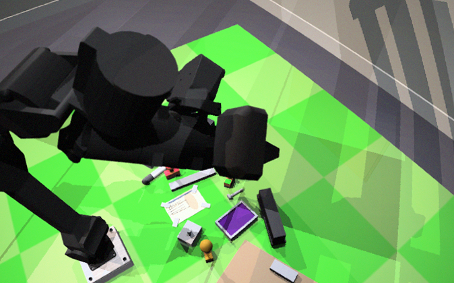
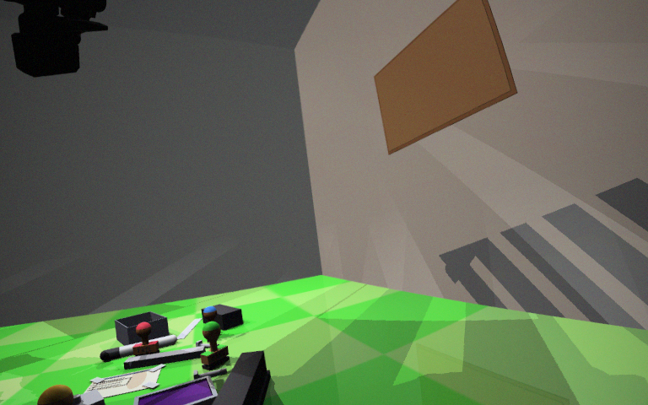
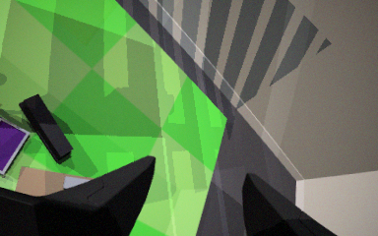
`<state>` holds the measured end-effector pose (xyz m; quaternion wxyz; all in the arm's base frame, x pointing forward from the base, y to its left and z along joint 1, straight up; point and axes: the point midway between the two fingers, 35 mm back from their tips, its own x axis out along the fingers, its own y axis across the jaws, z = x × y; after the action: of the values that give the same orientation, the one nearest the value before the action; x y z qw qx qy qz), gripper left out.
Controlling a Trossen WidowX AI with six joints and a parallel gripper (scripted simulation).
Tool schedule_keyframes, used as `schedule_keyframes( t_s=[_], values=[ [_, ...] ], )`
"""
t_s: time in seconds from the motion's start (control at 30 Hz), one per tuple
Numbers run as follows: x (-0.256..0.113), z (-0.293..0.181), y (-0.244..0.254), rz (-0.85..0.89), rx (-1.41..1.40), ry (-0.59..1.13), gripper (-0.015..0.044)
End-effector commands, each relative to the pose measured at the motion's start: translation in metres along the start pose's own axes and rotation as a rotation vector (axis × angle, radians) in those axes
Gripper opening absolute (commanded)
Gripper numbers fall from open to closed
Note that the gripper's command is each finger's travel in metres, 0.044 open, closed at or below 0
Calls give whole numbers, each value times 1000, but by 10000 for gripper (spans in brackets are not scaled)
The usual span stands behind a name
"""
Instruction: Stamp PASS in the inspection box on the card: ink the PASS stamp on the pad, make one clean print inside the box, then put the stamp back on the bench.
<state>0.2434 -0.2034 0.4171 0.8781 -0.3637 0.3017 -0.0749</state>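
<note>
My gripper (image 3: pixel 199 173) is open and empty, raised high above the bench. The card (image 1: pixel 178 213) (image 2: pixel 112 385) lies taped flat; its box holds no print that I can see. The purple ink pad (image 1: pixel 236 220) (image 2: pixel 176 395) (image 3: pixel 7 144) lies beside it. A red-knobbed stamp (image 1: pixel 172 173) (image 2: pixel 144 348) and a green-knobbed stamp (image 1: pixel 228 182) (image 2: pixel 213 356) stand behind the card. A blue-knobbed stamp (image 2: pixel 209 313) stands further back. An orange-knobbed stamp (image 1: pixel 206 245) (image 2: pixel 55 395) stands in front. I cannot read which is PASS.
A long black block (image 1: pixel 271 218) (image 2: pixel 245 375) (image 3: pixel 46 129) lies beside the pad. A grey bar (image 1: pixel 192 179) and a marker (image 1: pixel 153 175) lie behind the card. A grey knobbed block (image 1: pixel 190 234) stands nearby. An open dark box (image 2: pixel 141 330) is further back. A tan board (image 1: pixel 235 277) bears a grey block.
</note>
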Motion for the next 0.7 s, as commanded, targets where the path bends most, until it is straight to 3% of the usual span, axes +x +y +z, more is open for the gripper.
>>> schedule_keyframes(
  t_s=[0.0, 0.33, 0.67],
  values=[
    [60, 6, 41, 199, 171, 49, 222],
    [150, 23, 158, 518, 404, 311, 222],
    [187, 21, 301, 627, 508, 744, 222]
  ],
)
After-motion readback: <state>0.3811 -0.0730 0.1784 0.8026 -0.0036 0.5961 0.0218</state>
